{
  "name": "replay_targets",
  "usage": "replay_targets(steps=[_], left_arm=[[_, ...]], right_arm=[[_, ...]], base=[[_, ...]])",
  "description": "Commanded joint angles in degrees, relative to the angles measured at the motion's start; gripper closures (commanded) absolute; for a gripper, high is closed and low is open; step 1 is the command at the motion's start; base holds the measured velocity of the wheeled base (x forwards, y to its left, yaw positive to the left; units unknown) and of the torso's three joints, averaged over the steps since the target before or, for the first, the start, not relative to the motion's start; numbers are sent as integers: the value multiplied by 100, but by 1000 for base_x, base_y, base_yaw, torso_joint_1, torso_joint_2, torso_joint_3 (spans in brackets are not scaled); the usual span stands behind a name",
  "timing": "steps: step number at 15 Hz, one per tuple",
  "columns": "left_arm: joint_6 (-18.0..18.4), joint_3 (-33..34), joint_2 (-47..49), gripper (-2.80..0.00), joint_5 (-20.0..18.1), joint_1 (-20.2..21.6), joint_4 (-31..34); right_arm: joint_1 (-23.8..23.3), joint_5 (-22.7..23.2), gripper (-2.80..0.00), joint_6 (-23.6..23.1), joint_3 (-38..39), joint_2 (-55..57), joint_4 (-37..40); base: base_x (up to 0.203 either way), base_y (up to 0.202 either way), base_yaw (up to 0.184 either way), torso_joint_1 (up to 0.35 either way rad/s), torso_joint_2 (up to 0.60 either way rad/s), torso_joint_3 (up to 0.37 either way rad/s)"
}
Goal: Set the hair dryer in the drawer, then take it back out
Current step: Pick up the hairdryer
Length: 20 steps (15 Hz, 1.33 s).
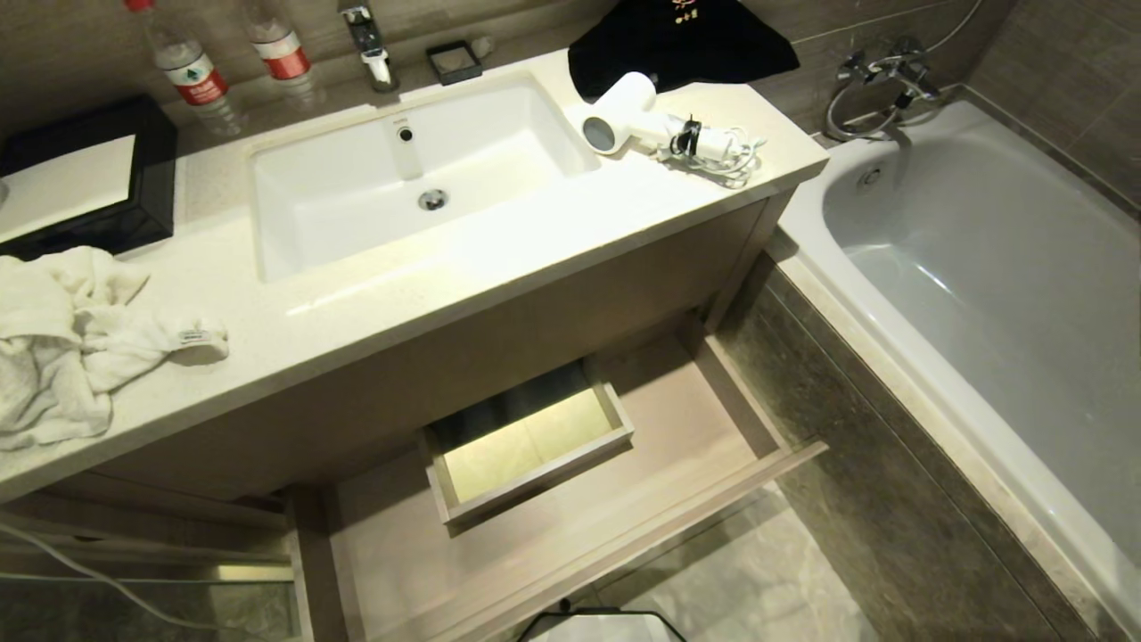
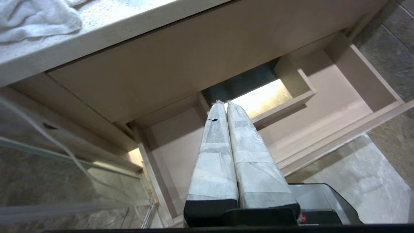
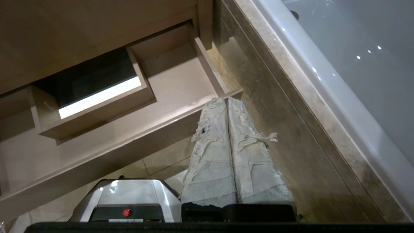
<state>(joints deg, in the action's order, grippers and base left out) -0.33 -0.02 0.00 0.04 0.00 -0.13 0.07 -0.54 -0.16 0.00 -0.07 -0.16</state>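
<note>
Hair dryer [image 1: 626, 114]: lies on the counter [image 1: 499, 250] between the sink and the bathtub side, grey round end facing the sink, its coiled cord [image 1: 726, 152] bundled beside it with a black strap.
Drawer [image 1: 677, 419]: pulled out below the counter, nothing lying on its floor; a boxed rectangular cut-out [image 1: 526, 441] sits in its middle.
Left end effector [image 2: 225, 103]: fingers pressed together, holding nothing, hanging low in front of the drawer and pointing towards the cut-out.
Right end effector [image 3: 227, 98]: fingers pressed together, holding nothing, low by the drawer's corner nearest the bathtub [image 3: 355, 64].
Sink [image 1: 401, 178]: white basin set into the counter.
Towel [image 1: 62, 339]: crumpled white, on the counter's left end.
Bottles [image 1: 192, 71]: two, standing behind the sink.
</note>
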Motion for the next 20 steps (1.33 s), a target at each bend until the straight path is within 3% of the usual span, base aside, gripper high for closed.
replay_targets(steps=[1, 20], left_arm=[[-2, 2, 9, 0, 5, 0, -4], [-2, 2, 8, 0, 5, 0, -4]], right_arm=[[1, 1, 0, -2, 8, 7, -2], [1, 10, 0, -107, 9, 7, 16]], base=[[0, 0, 0, 0, 0, 0], [0, 0, 0, 2, 0, 1]])
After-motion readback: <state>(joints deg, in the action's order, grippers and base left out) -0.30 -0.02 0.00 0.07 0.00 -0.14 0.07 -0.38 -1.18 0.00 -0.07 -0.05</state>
